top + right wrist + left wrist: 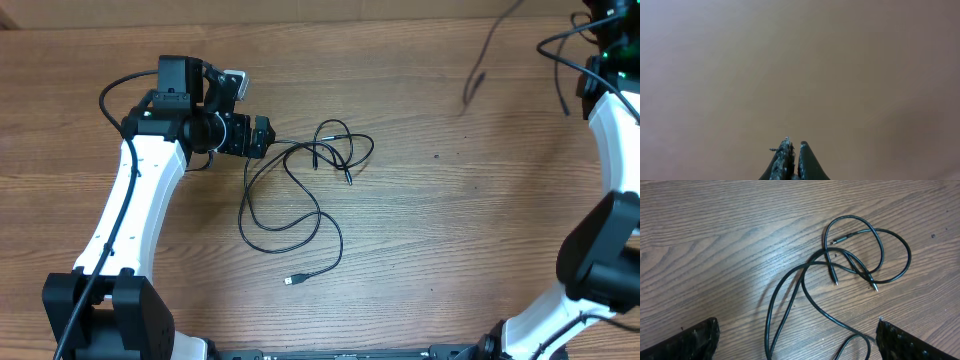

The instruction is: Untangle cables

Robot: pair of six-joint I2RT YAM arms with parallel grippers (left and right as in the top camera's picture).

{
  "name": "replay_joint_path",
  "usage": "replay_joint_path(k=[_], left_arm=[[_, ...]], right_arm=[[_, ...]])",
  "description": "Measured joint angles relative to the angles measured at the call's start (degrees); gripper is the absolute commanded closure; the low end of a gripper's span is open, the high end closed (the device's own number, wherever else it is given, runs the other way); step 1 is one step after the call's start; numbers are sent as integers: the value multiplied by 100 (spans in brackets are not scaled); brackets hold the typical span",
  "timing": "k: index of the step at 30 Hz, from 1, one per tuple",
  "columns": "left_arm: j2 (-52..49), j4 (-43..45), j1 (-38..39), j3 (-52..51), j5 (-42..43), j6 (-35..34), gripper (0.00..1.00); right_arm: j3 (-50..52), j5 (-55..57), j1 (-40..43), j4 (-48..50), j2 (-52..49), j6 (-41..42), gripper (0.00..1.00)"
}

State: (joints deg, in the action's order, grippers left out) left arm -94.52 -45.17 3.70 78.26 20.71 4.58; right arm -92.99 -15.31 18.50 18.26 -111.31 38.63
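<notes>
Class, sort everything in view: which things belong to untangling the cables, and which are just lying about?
Job in hand: cables; left tool, open; right tool, shut.
Just lying about: table.

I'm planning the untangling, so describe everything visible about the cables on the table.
The cables are thin, glossy black cords lying limp and flat on the wooden table. A small cluster of crossed loops holds three slim metal-tipped plugs. Longer strands trail from it into one big open loop that ends in a flat USB-style plug. The open left gripper hovers above them and appears to touch nothing; only the table touches them.
</notes>
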Motion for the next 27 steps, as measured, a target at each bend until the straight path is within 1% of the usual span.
replay_joint_path(k=[6,14,15,16,17,18,19,23,27], left_arm=[[0,2,0,0,0,0,0],[0,0,2,0,0,0,0],[0,0,2,0,0,0,0],[0,0,2,0,0,0,0],[0,0,0,0,0,0,0],[0,0,0,0,0,0,0],[0,0,0,0,0,0,0],[0,2,0,0,-2,0,0],[0,0,2,0,0,0,0]], right_arm=[[0,-35,455,-24,-621,48,96],[0,66,1235,4,-890,57,96],[0,122,1368,-24,-901,63,95],[0,166,1462,-46,-907,66,82],[0,214,1569,-81,-914,70,57],[0,245,1685,-131,-920,63,13],[0,278,1786,-170,-922,90,0],[-2,297,2094,-417,-922,107,0],[-2,-210,2190,-616,-925,101,0]])
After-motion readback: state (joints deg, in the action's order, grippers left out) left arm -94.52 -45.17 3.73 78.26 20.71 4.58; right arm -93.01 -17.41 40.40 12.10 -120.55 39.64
